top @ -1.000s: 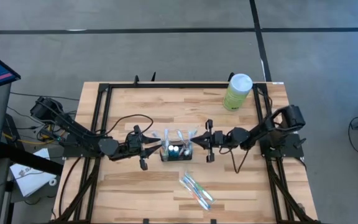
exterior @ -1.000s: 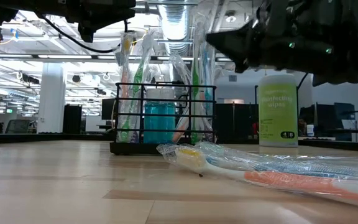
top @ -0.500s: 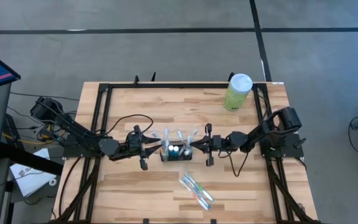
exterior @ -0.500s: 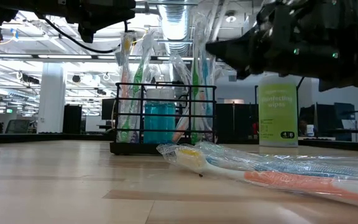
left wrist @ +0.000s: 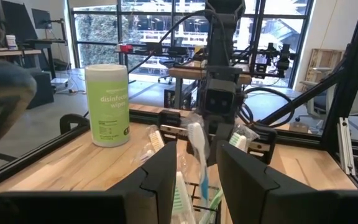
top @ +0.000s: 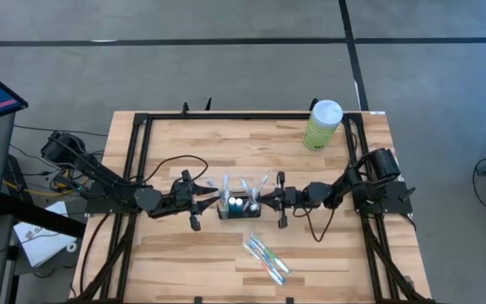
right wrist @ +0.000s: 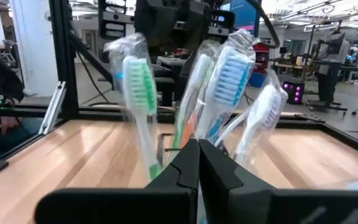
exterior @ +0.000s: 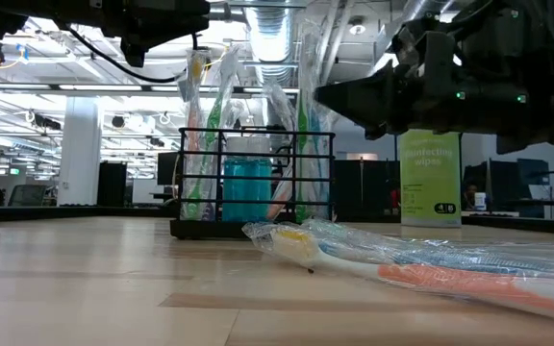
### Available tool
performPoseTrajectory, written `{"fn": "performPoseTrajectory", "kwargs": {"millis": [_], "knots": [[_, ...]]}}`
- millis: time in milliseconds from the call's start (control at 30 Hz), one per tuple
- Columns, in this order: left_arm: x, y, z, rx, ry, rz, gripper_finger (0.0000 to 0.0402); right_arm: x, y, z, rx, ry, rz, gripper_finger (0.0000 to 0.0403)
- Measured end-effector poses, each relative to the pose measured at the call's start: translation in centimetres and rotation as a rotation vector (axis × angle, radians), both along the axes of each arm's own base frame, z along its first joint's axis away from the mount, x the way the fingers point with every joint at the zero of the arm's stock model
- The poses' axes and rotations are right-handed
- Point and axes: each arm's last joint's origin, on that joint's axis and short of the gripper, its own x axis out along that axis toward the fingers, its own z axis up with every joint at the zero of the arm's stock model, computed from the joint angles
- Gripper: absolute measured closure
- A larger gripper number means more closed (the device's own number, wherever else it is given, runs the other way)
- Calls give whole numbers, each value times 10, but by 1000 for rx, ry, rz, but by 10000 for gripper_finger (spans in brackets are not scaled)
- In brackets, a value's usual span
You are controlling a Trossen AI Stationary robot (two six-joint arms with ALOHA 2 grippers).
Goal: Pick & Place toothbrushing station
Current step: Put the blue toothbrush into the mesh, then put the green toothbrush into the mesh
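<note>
On the pale wooden table [top: 184, 253], the small black wire-mesh toothbrushing station [top: 240, 206] stands mid-table between both arms, wrapped toothbrushes upright in it, probably to be steadied. The left gripper [top: 212, 200], fingers apart, hovers above and beside its left end; the right gripper [top: 262, 198], fingers together, noses its right end.

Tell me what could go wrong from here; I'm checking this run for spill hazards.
The right gripper, fingers shut, is right at the wrapped toothbrushes standing in the toothbrushing station; it might knock them askew or tip the holder. The left gripper crowds the other side, so a push from either could shove the station.
</note>
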Motion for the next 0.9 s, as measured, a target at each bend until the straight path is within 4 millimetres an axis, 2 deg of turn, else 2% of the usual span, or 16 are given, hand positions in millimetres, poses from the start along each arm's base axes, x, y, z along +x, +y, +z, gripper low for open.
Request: {"fn": "performPoseTrajectory", "kwargs": {"millis": [467, 900], "knots": [[0, 0, 0, 0, 1, 0, 293, -4, 1, -2, -21, 20, 8, 398], [0, 0, 0, 2, 3, 0, 293, -6, 3, -2, -22, 14, 14, 281]]}}
